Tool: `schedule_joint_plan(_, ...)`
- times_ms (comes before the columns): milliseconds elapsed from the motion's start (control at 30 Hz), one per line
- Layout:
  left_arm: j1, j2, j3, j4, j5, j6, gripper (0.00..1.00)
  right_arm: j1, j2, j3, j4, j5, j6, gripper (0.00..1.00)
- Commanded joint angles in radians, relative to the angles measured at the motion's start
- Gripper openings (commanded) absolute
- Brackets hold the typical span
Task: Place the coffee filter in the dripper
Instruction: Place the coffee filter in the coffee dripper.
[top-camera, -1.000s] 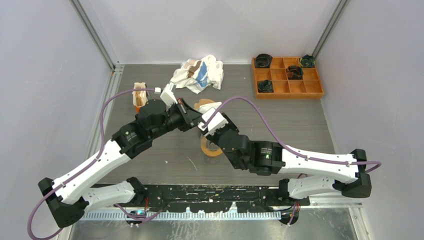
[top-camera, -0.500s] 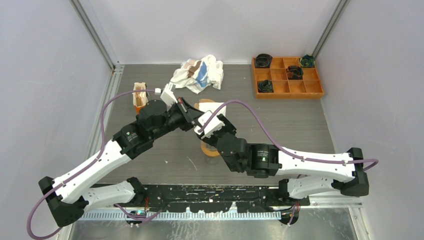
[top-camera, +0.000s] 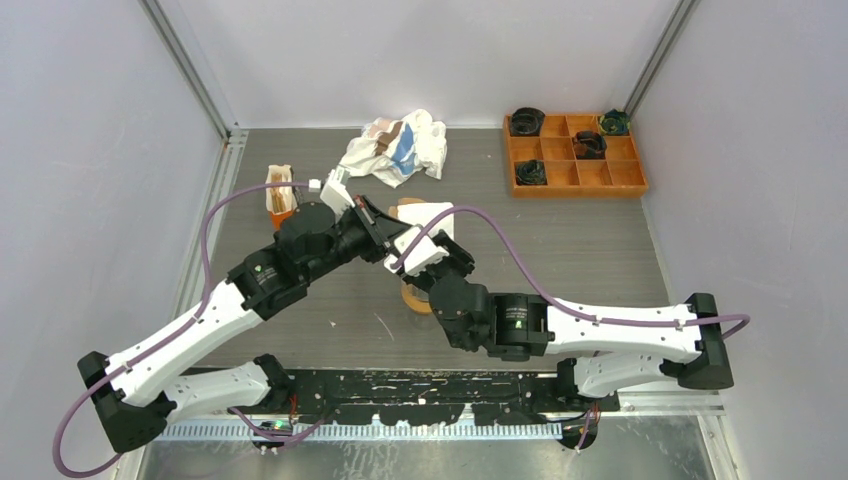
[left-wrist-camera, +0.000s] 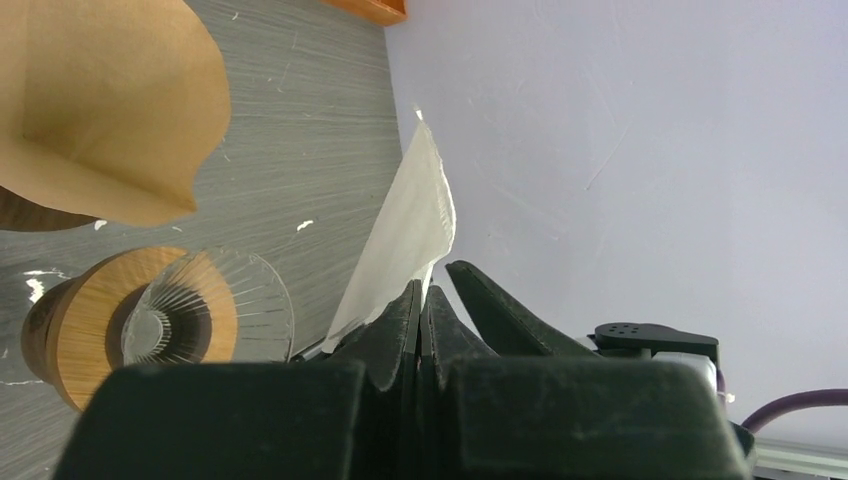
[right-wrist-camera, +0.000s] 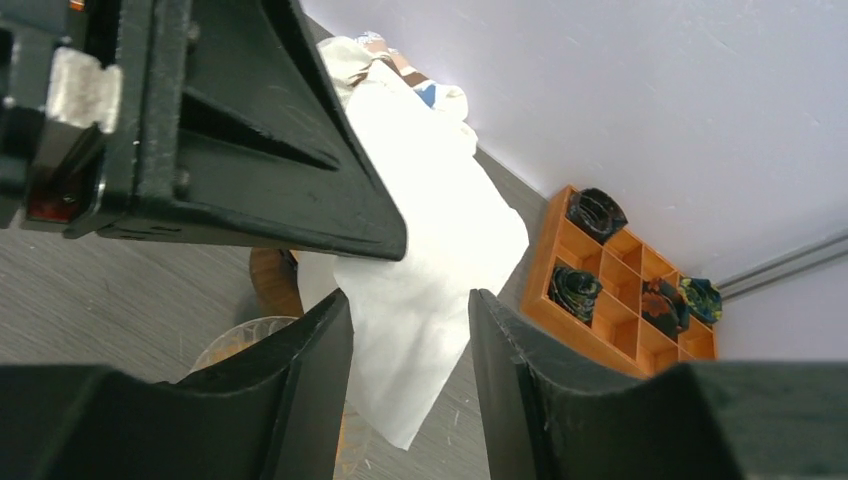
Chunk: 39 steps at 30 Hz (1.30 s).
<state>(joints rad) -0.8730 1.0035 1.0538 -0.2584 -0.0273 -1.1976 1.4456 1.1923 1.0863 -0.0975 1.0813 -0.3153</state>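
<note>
Well, your far-right orange tray (top-camera: 577, 190) holds dark coils (top-camera: 527, 123); left gripper (left-wrist-camera: 422, 300) pinches the white coffee filter (left-wrist-camera: 410, 225), pointing right; right gripper (right-wrist-camera: 410, 298) stands half-parted.

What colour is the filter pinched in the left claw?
Plain white; the filter shows best in the right wrist view.

Pale lilac walls (top-camera: 420, 50) with metal corner rails (top-camera: 190, 75) enclose a grey wood-grain tabletop (top-camera: 600, 250) under even light.
</note>
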Motion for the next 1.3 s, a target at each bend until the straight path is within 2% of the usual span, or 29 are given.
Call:
schedule_joint_plan(0, -0.009, -0.017, -0.005, 0.055, -0.027, 0.002, 0.0, 0.005, -0.047, 0.002, 0.089, 0.074, -0.03, 0.5)
schedule_joint_plan(133, -0.011, -0.014, -0.003, 0.047, -0.033, 0.009, 0.0, 0.005, -0.061, 0.007, 0.059, 0.055, -0.011, 0.5)
schedule_joint_plan(333, -0.029, 0.0, 0.008, 0.052, -0.034, 0.006, 0.0, 0.005, -0.073, -0.036, 0.131, 0.055, -0.048, 0.48)
schedule_joint_plan(700, -0.042, 0.001, 0.016, 0.06, -0.033, 0.003, 0.0, 0.005, -0.04, -0.057, 0.183, 0.02, -0.141, 0.52)
schedule_joint_plan(1000, -0.041, -0.015, 0.025, 0.047, -0.059, 0.009, 0.0, 0.005, -0.061, -0.083, 0.163, -0.021, -0.158, 0.56)
schedule_joint_plan(1267, -0.043, -0.009, 0.023, 0.062, -0.038, -0.005, 0.0, -0.014, -0.061, -0.113, 0.245, -0.003, -0.18, 0.52)
